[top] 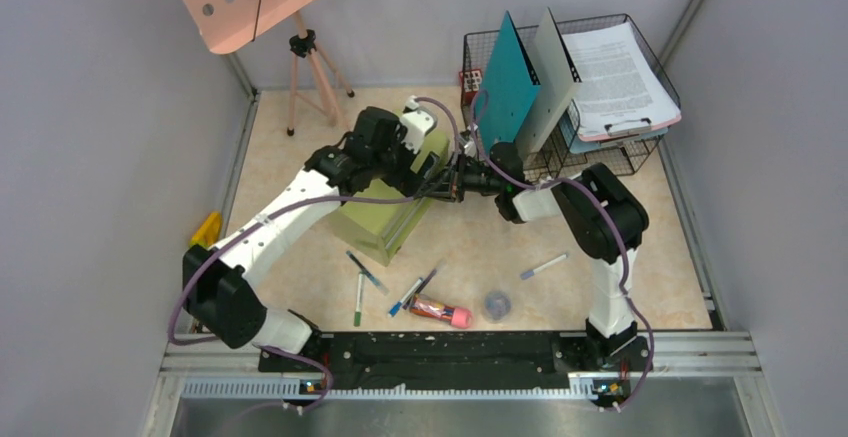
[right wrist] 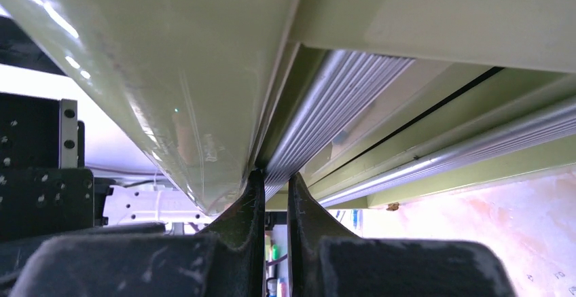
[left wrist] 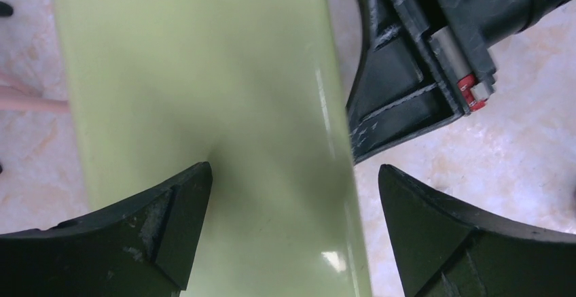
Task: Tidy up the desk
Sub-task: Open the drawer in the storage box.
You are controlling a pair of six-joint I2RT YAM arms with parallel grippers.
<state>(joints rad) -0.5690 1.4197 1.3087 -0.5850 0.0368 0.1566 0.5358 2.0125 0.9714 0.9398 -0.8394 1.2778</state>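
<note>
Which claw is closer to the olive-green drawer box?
Right. The right gripper is shut on the ridged silver handle of the olive-green drawer box; the left gripper hangs open astride its top.

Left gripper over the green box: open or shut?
Open. The left gripper shows fingers wide apart, with an edge of the green box between them.
</note>
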